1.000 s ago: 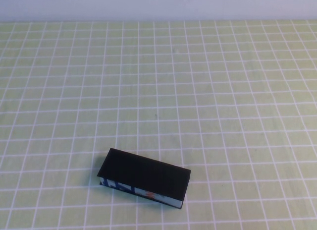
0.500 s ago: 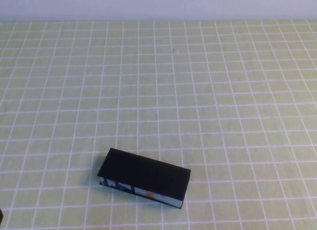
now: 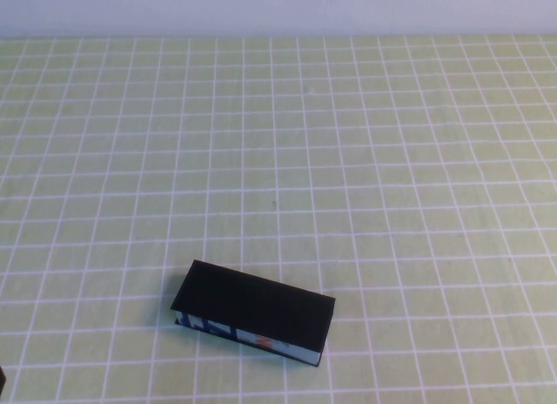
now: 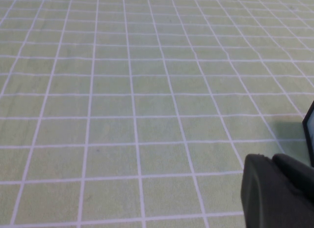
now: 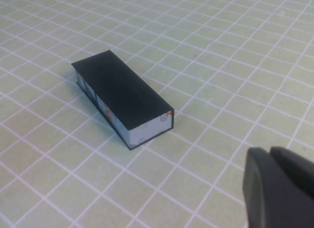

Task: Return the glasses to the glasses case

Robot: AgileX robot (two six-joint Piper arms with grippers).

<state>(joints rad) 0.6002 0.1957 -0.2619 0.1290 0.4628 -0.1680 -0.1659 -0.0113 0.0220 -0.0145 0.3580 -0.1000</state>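
Observation:
The glasses case (image 3: 253, 313) is a matte black box lying closed on the green checked cloth near the front, its blue-and-white strip with an orange mark facing me. It also shows in the right wrist view (image 5: 122, 97), and one edge shows in the left wrist view (image 4: 310, 134). The glasses are not in any view. My left gripper (image 4: 271, 158) is shut and empty, low over the cloth to the left of the case. My right gripper (image 5: 269, 150) is shut and empty, apart from the case and to the right of it.
The green cloth with a white grid (image 3: 348, 160) covers the whole table up to a pale back wall (image 3: 278, 8). A dark bit of my left arm (image 3: 2, 382) shows at the front left corner of the high view.
A dark bit of my left arm has come into the front left corner of the high view. The case has not moved.

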